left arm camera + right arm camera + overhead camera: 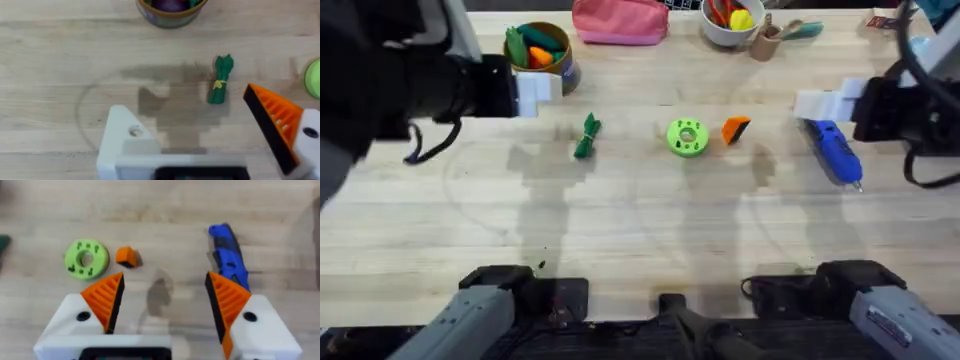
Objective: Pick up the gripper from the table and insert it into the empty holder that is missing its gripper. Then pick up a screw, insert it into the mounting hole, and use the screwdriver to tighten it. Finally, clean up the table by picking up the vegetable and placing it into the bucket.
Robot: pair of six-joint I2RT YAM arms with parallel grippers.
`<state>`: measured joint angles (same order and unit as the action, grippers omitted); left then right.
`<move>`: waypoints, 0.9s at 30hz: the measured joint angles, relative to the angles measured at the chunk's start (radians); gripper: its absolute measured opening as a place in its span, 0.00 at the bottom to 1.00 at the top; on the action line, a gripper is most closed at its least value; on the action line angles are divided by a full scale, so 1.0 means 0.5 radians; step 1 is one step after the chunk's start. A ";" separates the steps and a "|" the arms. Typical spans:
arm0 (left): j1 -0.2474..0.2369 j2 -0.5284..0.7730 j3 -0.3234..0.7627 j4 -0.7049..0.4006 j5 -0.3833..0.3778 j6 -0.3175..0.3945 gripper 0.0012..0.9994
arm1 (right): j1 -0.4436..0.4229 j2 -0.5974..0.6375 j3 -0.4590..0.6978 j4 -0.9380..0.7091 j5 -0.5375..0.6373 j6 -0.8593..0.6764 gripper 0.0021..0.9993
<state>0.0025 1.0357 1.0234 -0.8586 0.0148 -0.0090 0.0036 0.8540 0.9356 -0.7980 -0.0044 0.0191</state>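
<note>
Orange wedge (pixel 736 130) loose on surface (pixel 640 230), unpicked. Left claw (pixel 210 145) wide, holder (pixel 127 142) bare. Right claw (pixel 165 305) wide, empty. Next: descend, pinch wedge.

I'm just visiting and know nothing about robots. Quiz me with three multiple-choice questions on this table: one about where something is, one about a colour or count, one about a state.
1. The small orange plastic wedge lies between the lime-green ring and:
A the bright blue pen-shaped screwdriver
B the pink pouch
C the brown cup

2. Orange ribbed tips on the left gripper:
A none
B one
C two

3. The right gripper is:
A shut on the wedge
B shut, empty
C open, empty

Answers: 1 A, the overhead view shows that order along the table. 2 B, its other white mount is bare. 3 C, its two orange fingers stand apart above bare wood.
</note>
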 joint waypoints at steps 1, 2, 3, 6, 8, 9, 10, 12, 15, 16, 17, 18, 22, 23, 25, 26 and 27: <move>0.000 0.058 0.025 -0.019 0.002 0.000 0.99 | 0.000 0.051 0.017 -0.036 0.000 0.006 0.93; 0.000 0.123 0.045 -0.029 0.008 0.000 0.99 | 0.000 0.094 0.032 -0.068 0.000 0.008 0.93; 0.000 0.170 0.054 -0.030 0.009 0.000 0.99 | 0.000 0.131 0.039 -0.086 0.000 0.009 0.93; 0.000 0.301 0.057 -0.039 0.005 0.000 0.99 | 0.000 0.219 0.049 -0.104 -0.009 0.015 0.93; 0.000 0.359 0.057 -0.040 -0.011 0.000 0.99 | 0.000 0.251 0.049 -0.099 -0.017 0.016 0.93; 0.000 0.382 0.057 -0.038 -0.016 0.000 0.99 | 0.000 0.261 0.049 -0.098 -0.022 0.016 0.93; 0.000 0.401 0.057 -0.033 -0.015 0.000 0.99 | 0.000 0.269 0.050 -0.098 -0.024 0.016 0.93; 0.000 0.425 0.057 -0.009 0.013 0.000 0.99 | 0.000 0.275 0.050 -0.099 -0.024 0.016 0.93; -0.026 0.456 0.070 0.009 0.118 0.017 0.99 | 0.000 0.275 0.053 -0.097 -0.024 0.016 0.93; -0.053 0.477 0.086 -0.013 0.144 0.023 0.99 | 0.000 0.275 0.053 -0.096 -0.024 0.016 0.93; -0.092 0.509 0.108 -0.040 0.159 0.028 0.99 | 0.000 0.275 0.053 -0.096 -0.024 0.016 0.93; -0.126 0.541 0.127 -0.062 0.169 0.033 0.99 | 0.000 0.275 0.054 -0.096 -0.024 0.016 0.93; -0.302 0.774 0.215 -0.110 0.188 0.040 0.99 | 0.000 0.275 0.054 -0.089 -0.024 0.016 0.93; -0.336 0.837 0.228 -0.110 0.183 0.040 0.99 | 0.000 0.275 0.054 -0.087 -0.024 0.016 0.93; -0.403 0.968 0.249 -0.109 0.141 0.040 0.99 | 0.000 0.275 0.054 -0.086 -0.024 0.016 0.93; -0.425 1.021 0.253 -0.108 0.125 0.040 0.99 | 0.000 0.275 0.054 -0.086 -0.024 0.016 0.93; -0.441 1.072 0.254 -0.109 0.109 0.041 0.99 | 0.000 0.275 0.054 -0.085 -0.024 0.016 0.93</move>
<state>-0.2180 1.5718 1.1503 -0.9131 0.0694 0.0116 0.0036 0.9916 0.9627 -0.8406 -0.0166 0.0273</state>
